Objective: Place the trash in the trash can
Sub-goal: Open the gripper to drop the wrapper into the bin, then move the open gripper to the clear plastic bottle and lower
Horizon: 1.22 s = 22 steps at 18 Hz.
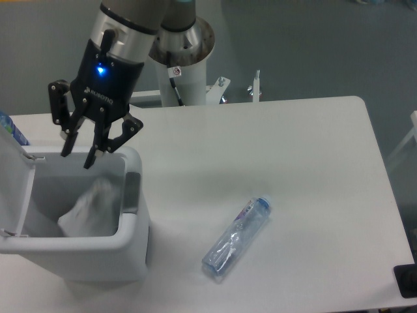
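The white trash can (133,225) stands at the table's front left with its lid (13,186) hinged open to the left and a grey tab (132,192) on its right rim. The whitish translucent wrapper (91,208) lies inside the can. My gripper (78,155) hangs open and empty just above the can's back rim, its fingers apart. The clear bluish bottle (236,237) with a purple-tinted label lies on its side on the table, right of the can and well away from the gripper.
The white table (293,150) runs to a rounded far right corner. The arm's white pedestal (186,72) stands behind the table. A blue object (12,129) shows at the left edge. A dark object (407,280) sits at the front right corner.
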Each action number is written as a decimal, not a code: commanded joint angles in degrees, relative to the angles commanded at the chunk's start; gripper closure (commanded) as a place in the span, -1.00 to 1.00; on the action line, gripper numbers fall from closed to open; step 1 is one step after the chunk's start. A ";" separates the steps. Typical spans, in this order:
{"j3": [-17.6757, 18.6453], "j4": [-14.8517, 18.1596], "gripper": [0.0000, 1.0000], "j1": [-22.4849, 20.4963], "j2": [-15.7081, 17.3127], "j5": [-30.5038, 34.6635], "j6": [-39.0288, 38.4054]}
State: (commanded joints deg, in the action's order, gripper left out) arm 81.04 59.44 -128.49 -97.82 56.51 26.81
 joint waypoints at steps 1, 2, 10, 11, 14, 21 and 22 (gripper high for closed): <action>0.09 -2.02 -1.00 -0.79 -0.53 0.26 0.09; 0.00 -3.61 -1.00 -3.14 -1.49 1.31 0.26; -1.40 -5.91 -1.00 -13.97 -12.82 8.25 14.05; -1.75 -5.82 -1.00 -13.98 -14.23 10.87 15.19; -2.02 -5.30 -1.00 -13.80 -17.66 18.96 20.29; -2.46 -5.65 -1.00 -12.84 -22.76 21.53 21.88; -2.72 -5.91 -1.00 -12.31 -23.46 21.53 21.97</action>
State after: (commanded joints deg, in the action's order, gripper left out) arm 78.31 53.53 -140.81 -121.28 78.05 48.78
